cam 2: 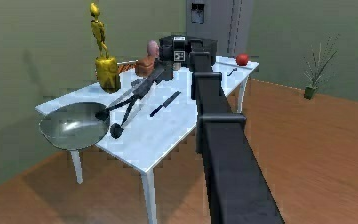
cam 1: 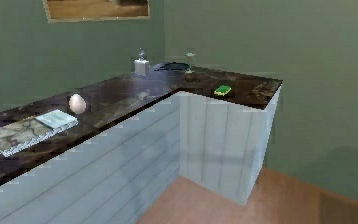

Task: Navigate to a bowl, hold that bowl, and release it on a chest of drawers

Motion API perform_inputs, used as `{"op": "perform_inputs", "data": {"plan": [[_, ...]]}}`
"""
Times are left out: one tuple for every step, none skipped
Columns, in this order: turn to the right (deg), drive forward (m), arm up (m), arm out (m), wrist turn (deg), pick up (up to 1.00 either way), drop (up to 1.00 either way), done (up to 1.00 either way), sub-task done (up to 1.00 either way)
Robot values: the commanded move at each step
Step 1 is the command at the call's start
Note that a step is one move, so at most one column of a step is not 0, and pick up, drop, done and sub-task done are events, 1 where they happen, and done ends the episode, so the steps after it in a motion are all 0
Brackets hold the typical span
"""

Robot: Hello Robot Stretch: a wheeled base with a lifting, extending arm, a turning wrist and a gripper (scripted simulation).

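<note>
In the arm side view a wide, shallow grey metal bowl hangs in the air in front of the left end of a white table. The dark arm bar rises from the bottom edge across the table. My gripper reaches left and down from the arm's far end, and its thin fingers end at the bowl's right rim. They hold the bowl.
On the table stand a golden statue, an orange-pink object, a red apple and a knife. A potted plant stands far right. The forward view has an L-shaped dark-topped counter with an egg-shaped thing, a newspaper and a green item.
</note>
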Motion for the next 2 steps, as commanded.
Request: {"op": "perform_inputs", "data": {"plan": [[0.0,0.00,0.00,-0.48,0.0,0.00,0.00,0.00,0.00],[-45.0,0.00,0.00,0.00,0.0,0.00,0.00,0.00,0.00]]}}
